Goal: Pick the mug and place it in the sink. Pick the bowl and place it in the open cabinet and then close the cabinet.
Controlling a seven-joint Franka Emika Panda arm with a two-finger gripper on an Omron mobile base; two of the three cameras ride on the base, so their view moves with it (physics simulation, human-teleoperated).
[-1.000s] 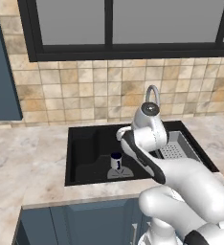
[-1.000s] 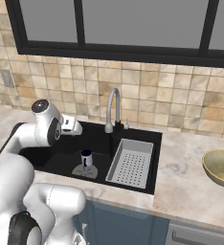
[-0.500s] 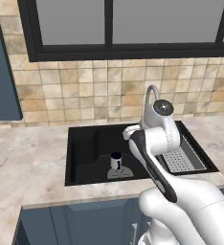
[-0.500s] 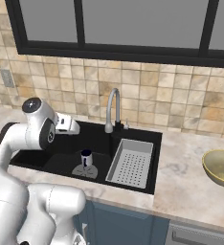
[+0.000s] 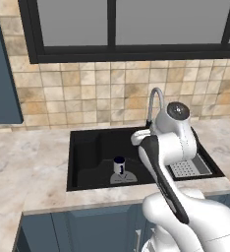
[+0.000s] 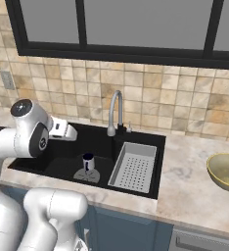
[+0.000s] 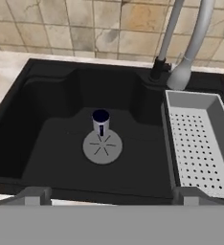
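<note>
You have the small pale grey mug with a dark blue inside (image 7: pixel 101 122) standing upright inside the black rectangular recessed sink (image 7: pixel 47 143), resting on the round grey drain (image 7: pixel 102 146); the same mug (image 5: pixel 119 165) (image 6: pixel 88 161) reads upright and free of any contact in both base views. Your two-finger gripper (image 7: pixel 110 196) is spread wide, its two dark fingertips (image 7: pixel 34 195) set far apart at the bottom of the hand view, with nothing between them, and it hangs above the front edge of the basin, looking down at the mug. The curved silver faucet (image 6: pixel 114 112) rises from the back rim of the sink, and a grey perforated drainer tray (image 6: pixel 134 167) occupies the right-hand part of the basin, just beside the mug's compartment. The wide olive-tan bowl with a glossy yellowish inside (image 6: pixel 226 171) sits on the beige marbled counter (image 6: pixel 194 191) well to the right of the sink, upright and untouched. A dark slate-blue panel, the wall cabinet (image 5: pixel 0 74), shows at the left edge of the left base view; you cannot tell from here whether its door stands open.
</note>
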